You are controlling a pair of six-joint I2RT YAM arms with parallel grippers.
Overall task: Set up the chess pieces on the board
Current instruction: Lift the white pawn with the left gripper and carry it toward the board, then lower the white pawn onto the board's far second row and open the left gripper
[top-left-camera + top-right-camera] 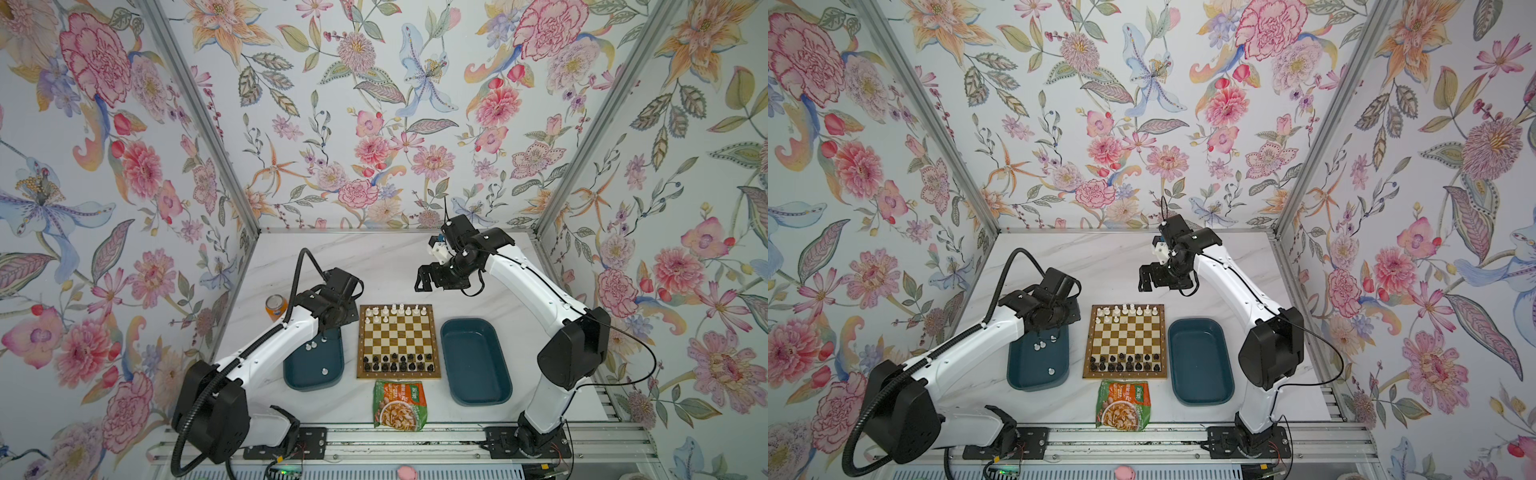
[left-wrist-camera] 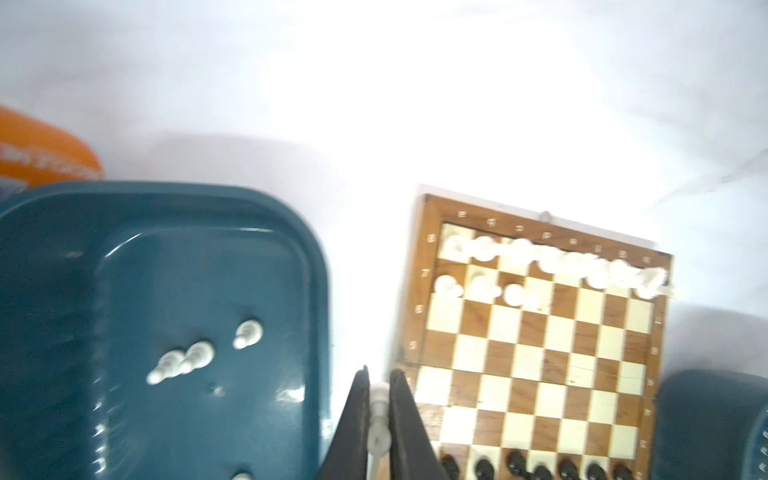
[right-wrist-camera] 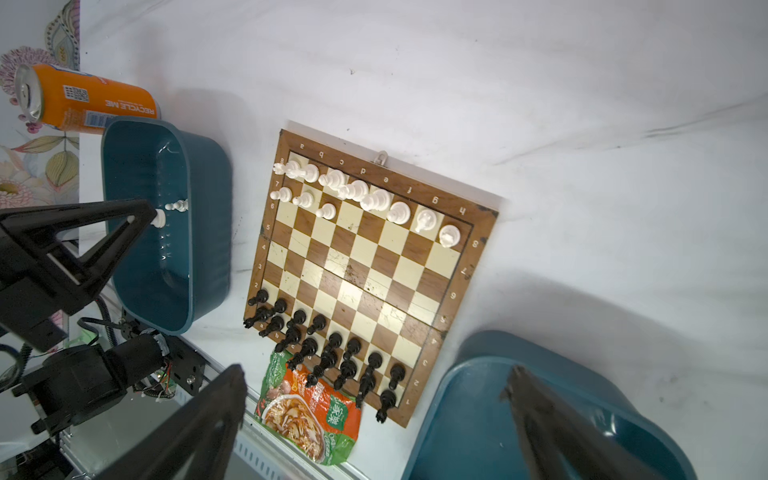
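Two rows of black chess pieces [image 1: 398,362] fill the near edge of the board [image 1: 398,375], just beyond a snack packet [image 1: 399,405]. Teal trays flank it: the right tray [image 1: 473,361] and the left tray [image 1: 291,380], which holds four loose white pawns [image 1: 309,346]. The left gripper [image 2: 378,376] is clenched on a white pawn [image 2: 378,419], seen between that tray's rim and the board. Farther back stand the white back row [image 1: 399,309] and three placed pawns [image 1: 376,319]. Past the far edge hangs the right gripper [image 1: 424,284], splayed wide and holding nothing.
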